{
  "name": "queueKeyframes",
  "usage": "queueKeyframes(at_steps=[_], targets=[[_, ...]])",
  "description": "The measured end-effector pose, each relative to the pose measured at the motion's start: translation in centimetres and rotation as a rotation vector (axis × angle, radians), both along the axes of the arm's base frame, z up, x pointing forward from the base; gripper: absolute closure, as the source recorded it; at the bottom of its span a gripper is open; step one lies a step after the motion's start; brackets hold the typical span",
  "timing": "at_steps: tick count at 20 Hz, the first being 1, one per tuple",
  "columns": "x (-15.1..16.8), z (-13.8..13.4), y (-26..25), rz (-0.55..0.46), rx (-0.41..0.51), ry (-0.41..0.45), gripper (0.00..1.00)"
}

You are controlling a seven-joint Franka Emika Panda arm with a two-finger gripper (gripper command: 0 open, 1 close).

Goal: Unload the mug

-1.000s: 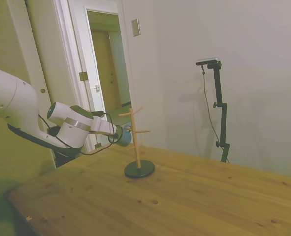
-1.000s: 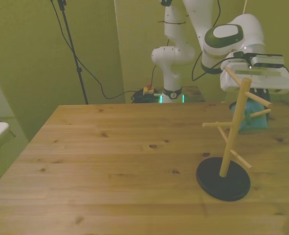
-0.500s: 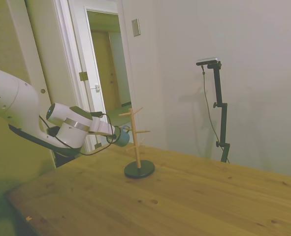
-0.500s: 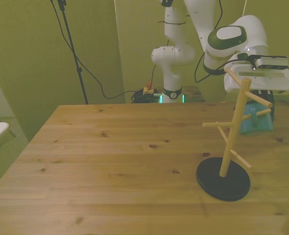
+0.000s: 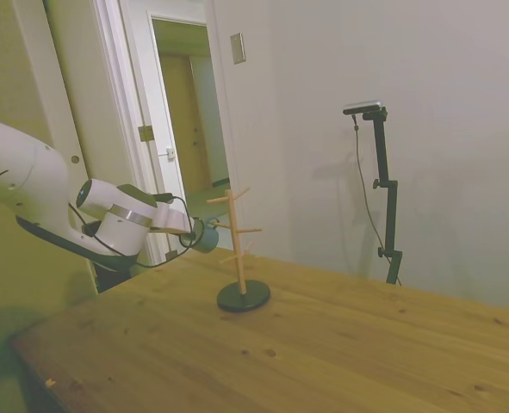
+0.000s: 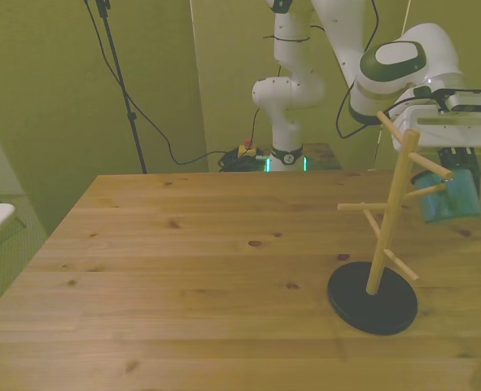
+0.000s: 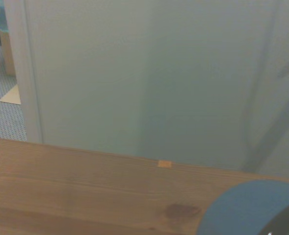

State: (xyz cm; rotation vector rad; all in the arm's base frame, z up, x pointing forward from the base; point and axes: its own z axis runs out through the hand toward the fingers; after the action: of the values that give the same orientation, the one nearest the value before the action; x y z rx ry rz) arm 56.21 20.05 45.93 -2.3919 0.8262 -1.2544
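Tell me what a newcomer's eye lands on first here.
First the wooden peg stand on its dark round base, alone on the table at the front view's right. Then the teal mug, held at a peg's tip in the white arm's gripper at that view's far right.

White Franka arm [image 6: 305, 81], rounded glossy segments w/ dark grey joint caps, black cables looping along it, green LEDs glowing at the base, boxy white wrist block.
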Motion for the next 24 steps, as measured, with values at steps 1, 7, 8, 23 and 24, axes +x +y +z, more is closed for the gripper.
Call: queueKeyframes(at_steps=[1, 7, 8, 23, 24], targets=[[0.1, 0.0, 0.2, 0.003, 0.001, 0.0, 1.0], [0.0, -0.1, 1.5, 0.02, 0.002, 0.001, 1.0], [0.0, 0.0, 1.8, 0.024, 0.003, -0.001, 1.0], [-2.7, -1.9, 7.9, 0.115, 0.057, 0.112, 1.0], [-3.3, -1.9, 8.0, 0.127, 0.065, 0.135, 1.0]])
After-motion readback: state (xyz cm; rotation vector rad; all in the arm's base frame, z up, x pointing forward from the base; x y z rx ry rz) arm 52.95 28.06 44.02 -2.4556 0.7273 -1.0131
